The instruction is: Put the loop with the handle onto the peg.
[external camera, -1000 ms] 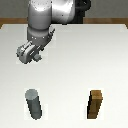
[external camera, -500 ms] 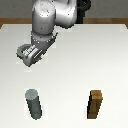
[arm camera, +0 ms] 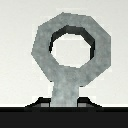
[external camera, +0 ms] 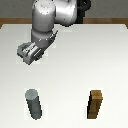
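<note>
My gripper [external camera: 27, 54] hangs above the table toward the exterior view's left, shut on the handle of the loop with the handle [arm camera: 72, 55]. In the wrist view the grey ring with its round hole fills the picture, its stubby handle running down between my fingers. In the exterior view the loop is mostly hidden by the hand. The peg [external camera: 33, 103], an upright grey cylinder, stands near the front of the table, below my gripper in the picture and apart from it.
A brown wooden square-sided block [external camera: 95, 105] stands upright at the front toward the exterior view's right. The white table [external camera: 90, 60] ends in a wooden-coloured back edge behind the arm.
The arm has swung slightly toward the exterior view's right and a little nearer the front, now carrying the loop. Peg and block have not moved.
</note>
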